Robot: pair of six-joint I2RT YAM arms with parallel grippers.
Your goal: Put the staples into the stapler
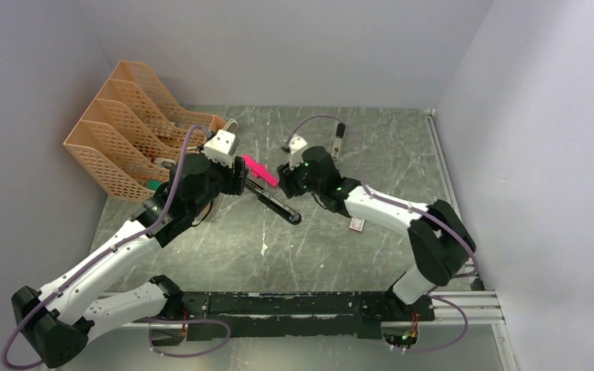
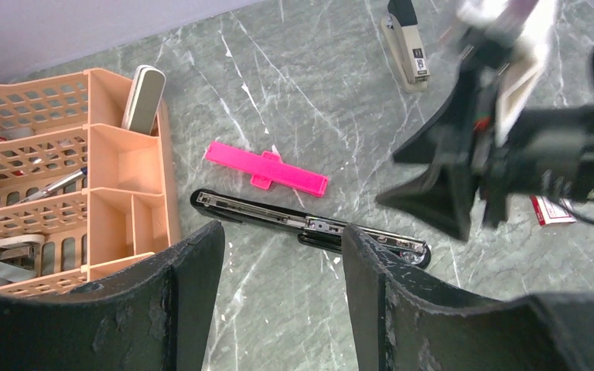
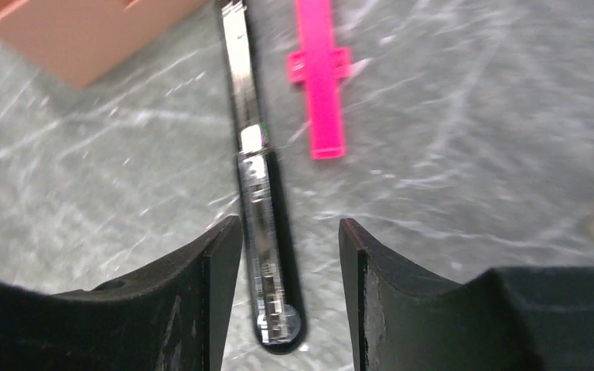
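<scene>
The black stapler lies opened flat on the table, its silver rail facing up. It also shows in the left wrist view and the right wrist view. My left gripper is open and empty, just short of the stapler's middle. My right gripper is open and empty above the stapler's rounded end, which shows between its fingers. No loose staple strips are visible. The small white box with red print lies to the right of the stapler and also shows in the left wrist view.
A bright pink plastic piece lies just behind the stapler. An orange desk organiser stands at the back left, holding pens and tools. A small black-and-grey stapler lies at the back.
</scene>
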